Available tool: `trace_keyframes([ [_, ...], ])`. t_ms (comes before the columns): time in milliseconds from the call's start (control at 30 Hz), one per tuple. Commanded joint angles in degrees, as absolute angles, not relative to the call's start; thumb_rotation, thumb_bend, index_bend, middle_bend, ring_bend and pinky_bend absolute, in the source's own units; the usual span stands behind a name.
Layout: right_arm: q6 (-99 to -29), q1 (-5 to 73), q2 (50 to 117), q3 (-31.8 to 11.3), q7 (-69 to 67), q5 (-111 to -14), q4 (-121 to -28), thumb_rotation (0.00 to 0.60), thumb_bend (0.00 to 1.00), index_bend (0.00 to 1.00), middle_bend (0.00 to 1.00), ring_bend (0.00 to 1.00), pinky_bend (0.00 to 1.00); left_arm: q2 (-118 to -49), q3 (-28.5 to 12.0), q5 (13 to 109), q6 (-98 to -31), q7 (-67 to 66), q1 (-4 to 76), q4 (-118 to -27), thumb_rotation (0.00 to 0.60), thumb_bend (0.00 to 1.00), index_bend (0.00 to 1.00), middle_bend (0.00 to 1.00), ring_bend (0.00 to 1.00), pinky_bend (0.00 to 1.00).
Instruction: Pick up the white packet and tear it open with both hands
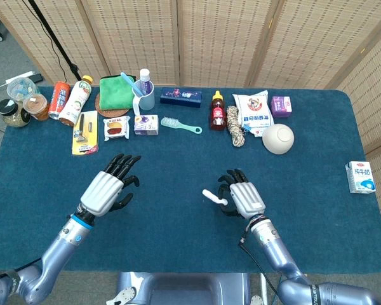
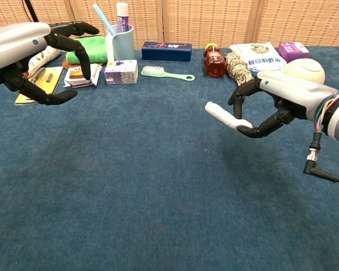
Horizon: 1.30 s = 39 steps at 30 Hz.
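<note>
My right hand (image 1: 241, 198) (image 2: 271, 99) hovers over the middle of the blue table and pinches a slim white packet (image 1: 213, 197) (image 2: 224, 117) between thumb and fingers; the packet sticks out to the left. My left hand (image 1: 106, 191) (image 2: 31, 56) is raised to its left with fingers spread and nothing in it, a gap apart from the packet.
Along the back edge stand a razor card (image 1: 84, 133), snack packs (image 1: 116, 127), a cup with toothbrush (image 1: 143, 94), a brush (image 1: 181, 126), a sauce bottle (image 1: 217, 111), rope (image 1: 235, 126), a sugar bag (image 1: 253, 111) and a white bowl (image 1: 278, 138). A milk carton (image 1: 360, 176) lies far right.
</note>
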<state>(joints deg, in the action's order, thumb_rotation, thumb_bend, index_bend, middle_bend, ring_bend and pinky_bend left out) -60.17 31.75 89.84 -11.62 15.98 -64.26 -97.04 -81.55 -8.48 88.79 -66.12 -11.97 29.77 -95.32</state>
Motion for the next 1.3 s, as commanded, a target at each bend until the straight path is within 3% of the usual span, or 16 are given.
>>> trace_keyframes([
  [33,-59.86,32.11,90.18,-11.59,15.81,-63.99,-97.43,0.600,0.47,0.59,0.24,0.08,0.00,-82.82,-8.97,87.85,-65.04,-11.62,31.03,-94.61,0.600,0.35,0.46,0.05,0.00,0.04],
  [1300,-60.26,36.52,94.24,-12.59,15.95,-61.77,-99.10,0.600,0.47,0.58,0.24,0.08,0.00,-95.14,-11.59,81.19,-58.20,-16.29,42.21,-89.97,0.600,0.35,0.43,0.03,0.00,0.03],
])
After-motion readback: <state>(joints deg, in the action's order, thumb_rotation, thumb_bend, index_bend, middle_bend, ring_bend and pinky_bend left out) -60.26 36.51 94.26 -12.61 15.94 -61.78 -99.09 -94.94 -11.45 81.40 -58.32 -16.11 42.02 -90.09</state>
